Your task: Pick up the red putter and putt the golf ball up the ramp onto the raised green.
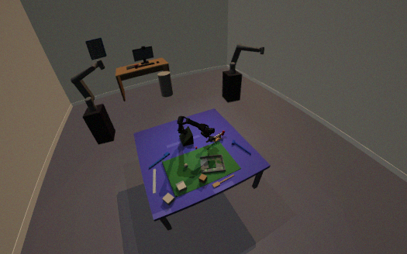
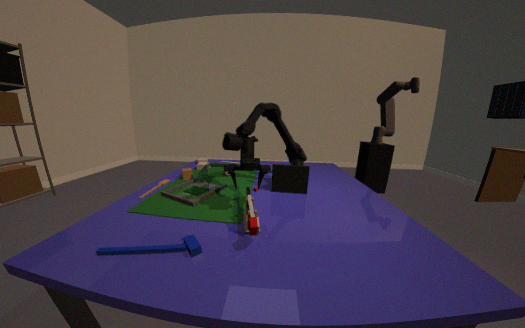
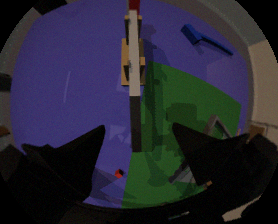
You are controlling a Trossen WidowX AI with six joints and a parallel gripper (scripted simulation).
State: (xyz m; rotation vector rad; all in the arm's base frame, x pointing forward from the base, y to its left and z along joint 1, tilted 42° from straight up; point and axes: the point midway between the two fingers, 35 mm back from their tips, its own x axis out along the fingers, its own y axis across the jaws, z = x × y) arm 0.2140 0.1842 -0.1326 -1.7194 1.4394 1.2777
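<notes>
The putter [image 1: 219, 135] [image 2: 250, 205] [image 3: 134, 75] has a red head, a pale shaft and a dark grip end, and rests on a tan stand. My gripper [image 2: 247, 186] [image 3: 139, 127] is open and empty. In the wrist view its fingertips stand on either side of the dark grip end, apart from it; their height over it is hard to judge. The small pale golf ball [image 1: 185, 165] lies on the green mat [image 1: 173, 168] [image 2: 211, 213] [image 3: 162, 82]. The raised green [image 1: 212, 164] [image 2: 196, 190] lies inside a grey frame [image 2: 177, 199]. The ramp is hard to make out.
A blue mallet [image 1: 242, 147] [image 2: 146, 249] [image 3: 215, 44] lies near the putter; another blue one [image 1: 159, 160] lies beside the mat. A tan mallet [image 1: 223, 180] [image 2: 154, 189], an orange block [image 1: 202, 177], pale blocks, a white strip [image 1: 154, 180] and a small red object [image 1: 196, 147] [image 2: 256, 189] [image 3: 119, 173] are also there.
</notes>
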